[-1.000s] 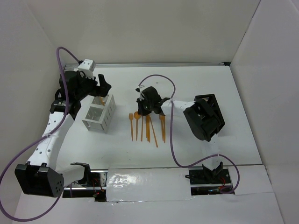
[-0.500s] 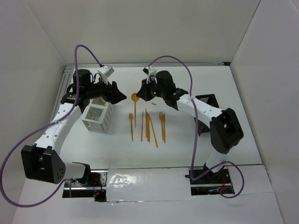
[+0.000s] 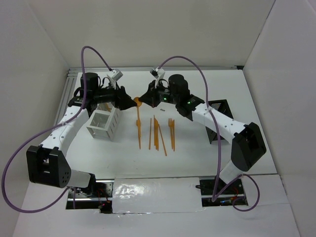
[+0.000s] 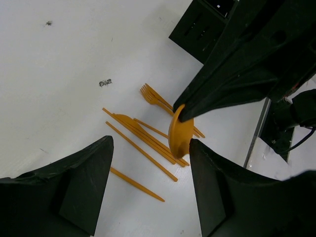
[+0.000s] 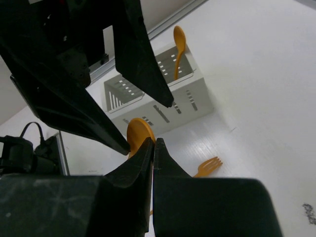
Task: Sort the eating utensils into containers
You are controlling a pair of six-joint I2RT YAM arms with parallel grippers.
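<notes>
**Right pincer clamped tight on an orange spoon, upper centre of the top view.**
Its tapered black jaws meet on the edge of the smooth round bowl. The left pincer gapes wide and holds nothing, its wedge-shaped fingers flanking that bowl. At left centre, a slotted white caddy holds one upright spoon. The black caddy sits at right, partly under the arm. Slim orange sticks and forks lie in parallel at centre on the matte white table.

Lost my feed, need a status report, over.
Right gripper shut on spoon, held aloft. Left gripper open at its bowl. Spoon's bowl between them.
</notes>
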